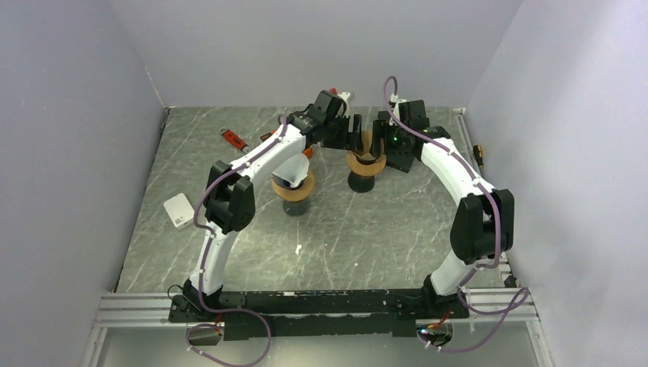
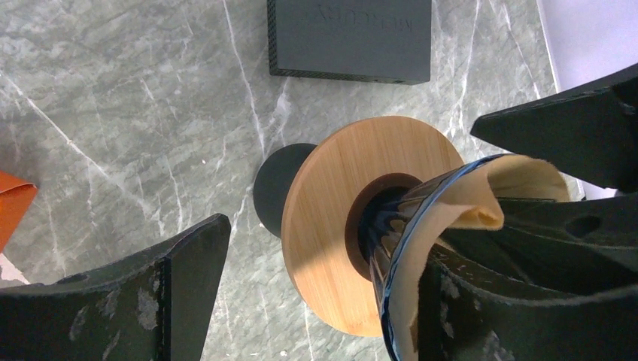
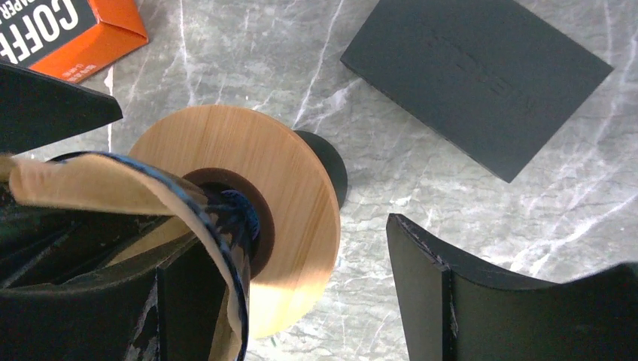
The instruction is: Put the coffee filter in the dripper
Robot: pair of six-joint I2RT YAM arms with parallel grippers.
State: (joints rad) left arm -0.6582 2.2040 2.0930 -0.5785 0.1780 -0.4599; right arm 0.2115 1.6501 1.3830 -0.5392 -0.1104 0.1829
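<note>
Step in hand: seating the filter, late in the task by my read. The coffee filter (image 2: pixel 519 177) is inside the dripper (image 2: pixel 391 252), which sits on its wooden collar (image 2: pixel 331 210) over a black stand (image 2: pixel 271 188), mid-table (image 1: pixel 367 237), near a black box (image 2: pixel 350 37). The paper isn't flush: its top edge curls inward and folds over on one side, above the blue-tinted glass rim. Left claw (image 2: pixel 331 256) is open and grips nothing. It straddles the dripper wall, one finger down inside the cone by the paper, the other outside and well clear of the collar. Right claw (image 3: pixel 282 248) mirrors it from the opposite side: open, nothing pinched, one finger in, one out. Can't tell how deep the filter tip reaches, since fingers and glass hide it. Next move, my call: sweep the curled flap out against the glass so the paper lies on the cone, then lift both claws straight up without closing. It needs a light touch, because thin paper will crumple or ride up with a finger. The dripper looks top-heavy on that narrow stand, so a side push could tip it. Withdraw one arm at a time; the fingers are crowded over one rim.
</note>
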